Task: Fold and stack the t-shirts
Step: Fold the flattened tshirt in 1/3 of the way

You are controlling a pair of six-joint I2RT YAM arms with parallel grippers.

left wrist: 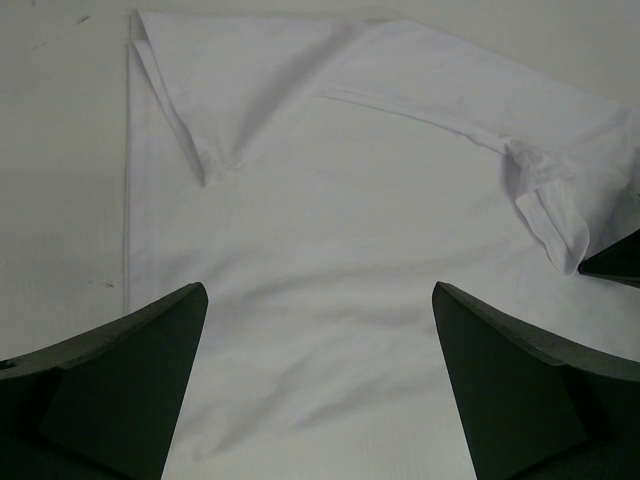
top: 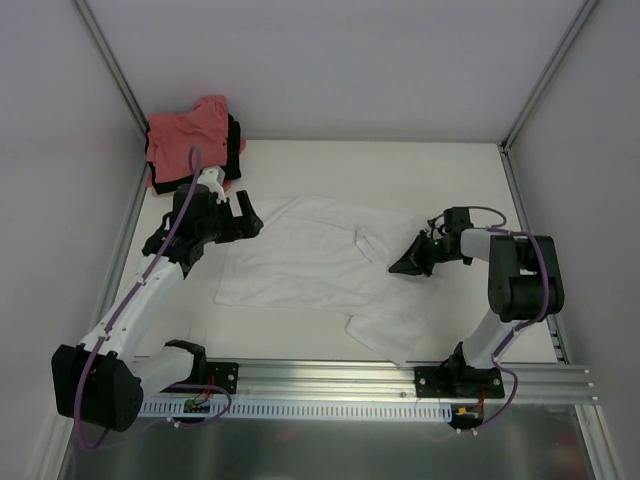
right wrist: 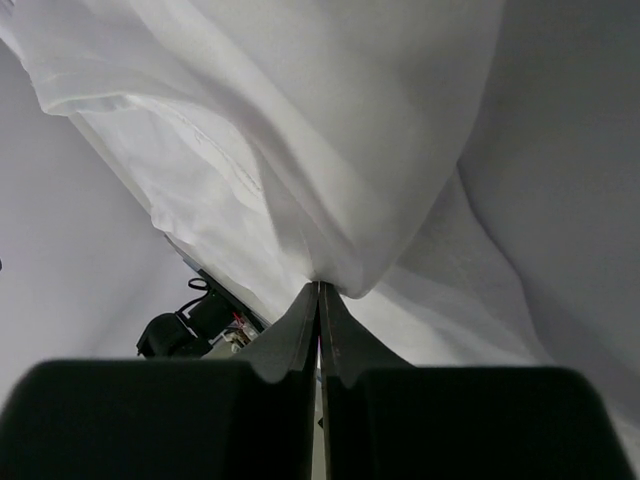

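A white t-shirt (top: 300, 262) lies spread on the table's middle, its far right part rumpled and folded over. My left gripper (top: 250, 216) is open and empty high above the shirt's left side. In the left wrist view the shirt (left wrist: 330, 230) fills the frame, and that gripper (left wrist: 318, 292) has its jaws wide apart. My right gripper (top: 398, 266) is shut on a pinch of the white shirt at its right side. The cloth (right wrist: 300, 130) drapes up from the closed gripper (right wrist: 319, 288). A salmon-pink shirt (top: 186, 136) lies on a black one (top: 235, 140) at the back left. No cream shirt shows.
Grey enclosure walls with metal posts (top: 115, 70) close in the table at the back and on both sides. An aluminium rail (top: 400, 378) carrying the arm bases runs along the near edge. The right gripper's tip shows at the edge of the left wrist view (left wrist: 615, 262).
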